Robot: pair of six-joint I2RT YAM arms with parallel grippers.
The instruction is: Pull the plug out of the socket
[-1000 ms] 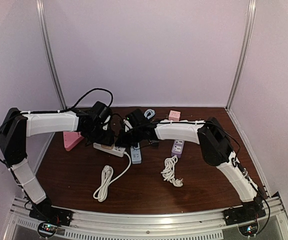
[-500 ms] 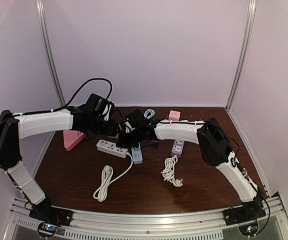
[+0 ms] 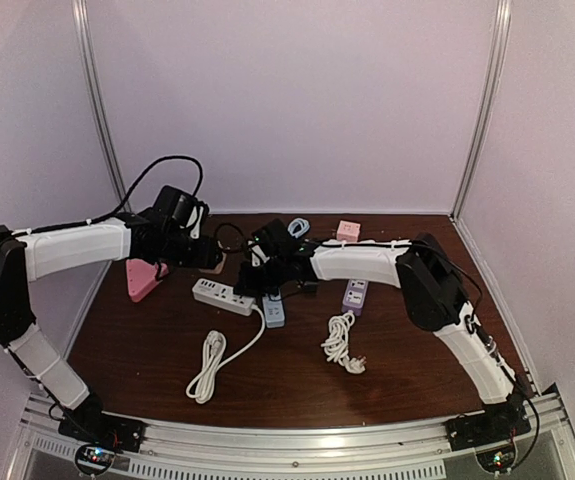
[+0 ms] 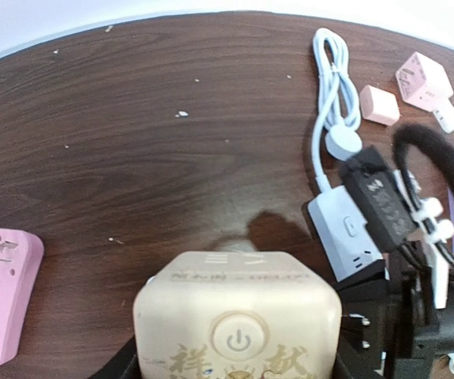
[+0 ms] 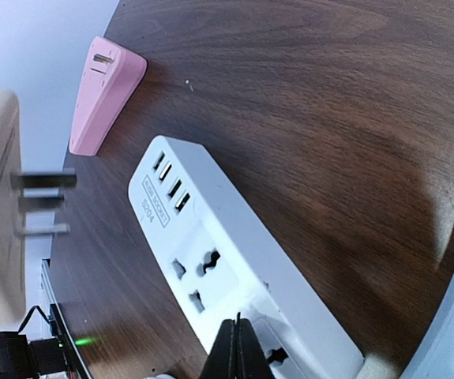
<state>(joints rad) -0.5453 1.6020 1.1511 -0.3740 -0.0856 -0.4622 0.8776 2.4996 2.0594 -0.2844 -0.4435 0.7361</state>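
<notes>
Two robot arms reach over a dark wooden tabletop [image 3: 297, 385] strewn with power strips and adapters. The task's thing is a beige cube-shaped plug [image 4: 238, 332] with a power symbol on its face. It is up in the air above the tabletop, toward the back left, clamped between the left fingers [image 4: 122, 369], which show only as dark edges at either side of it.

In the right wrist view its three metal prongs [image 5: 45, 204] stick out bare, with open space between them and the white power strip [image 5: 227, 276]. The strip lies flat on the tabletop, and the sockets in view have nothing plugged in.

The right fingers [image 5: 234, 351] are together, forming a narrow dark point. Its tip rests on or just above the strip's top face, near one socket. They seem to be pinning the strip down, though contact cannot be confirmed. A pink wedge-shaped block [image 5: 104, 87] lies beyond the strip, apart from it.

Judging by this, the main work is done: the plug is clear of the socket. What seems left is minor: setting the plug down on a bare part of the tabletop, letting go of it, and lifting the right fingers off the strip.
</notes>
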